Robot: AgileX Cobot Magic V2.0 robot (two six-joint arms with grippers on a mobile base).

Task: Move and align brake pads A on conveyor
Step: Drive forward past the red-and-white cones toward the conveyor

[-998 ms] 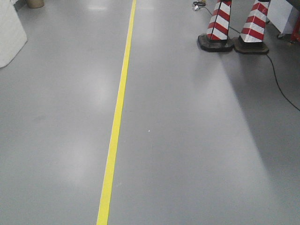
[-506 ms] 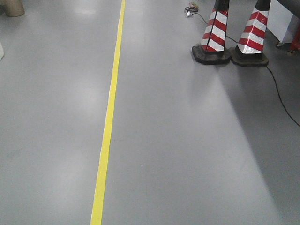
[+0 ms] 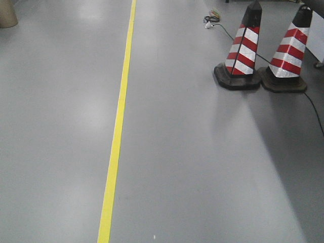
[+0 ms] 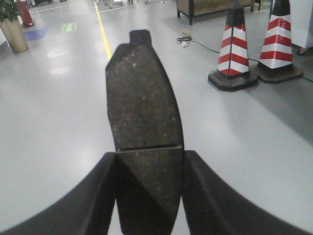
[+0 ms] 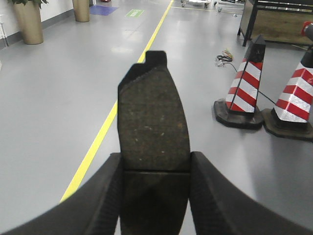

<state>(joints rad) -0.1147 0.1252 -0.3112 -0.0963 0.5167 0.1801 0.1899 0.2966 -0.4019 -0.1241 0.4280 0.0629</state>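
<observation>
My left gripper point(image 4: 149, 161) is shut on a dark-grey brake pad point(image 4: 143, 103) with a thin groove across its middle; the pad sticks out forward over the grey floor. My right gripper point(image 5: 155, 164) is shut on a second brake pad point(image 5: 153, 117) of the same kind, also pointing forward. Both pads are clamped at their sides between the black fingers. The conveyor is out of view. Neither gripper shows in the front-facing view.
Grey shop floor with a yellow line point(image 3: 117, 136) running away from me. Two red-and-white striped cones point(image 3: 242, 50) point(image 3: 287, 53) stand at the right with a black cable point(image 3: 316, 114) beside them. A tan planter point(image 5: 29, 22) stands far left.
The front-facing view has shifted: the cones first slid left, and now sit lower and further right in the frame, while the yellow line moved left. The white object at the left edge is gone.
</observation>
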